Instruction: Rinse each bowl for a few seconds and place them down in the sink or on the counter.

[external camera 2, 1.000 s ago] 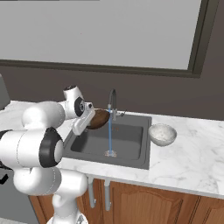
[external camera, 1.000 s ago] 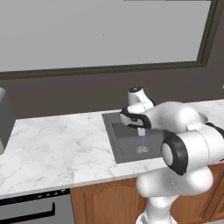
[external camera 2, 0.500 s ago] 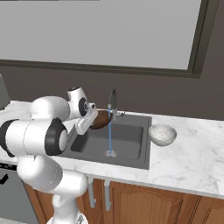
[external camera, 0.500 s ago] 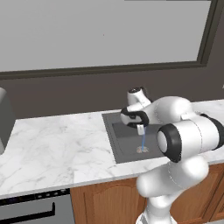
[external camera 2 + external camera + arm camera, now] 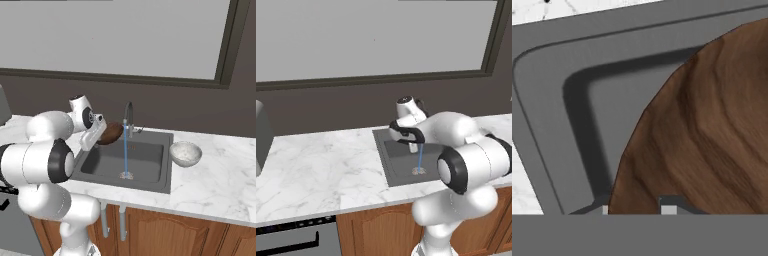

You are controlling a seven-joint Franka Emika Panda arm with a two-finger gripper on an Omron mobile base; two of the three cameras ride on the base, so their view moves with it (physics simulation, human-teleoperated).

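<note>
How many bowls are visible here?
2. The dark brown bowl is held by the gripper over the sink, left of the faucet; the pale bowl sits on the counter just right of the sink.

We are looking at a rendered home kitchen: a white marble-look counter [image 5: 321, 165] is running above brown wooden cabinet doors [image 5: 165, 232], with a dark grey sink [image 5: 150, 155] set into it. Water is streaming from an arched faucet [image 5: 128, 116], and a wide window [image 5: 371, 40] is spanning the dark wall behind.
</note>
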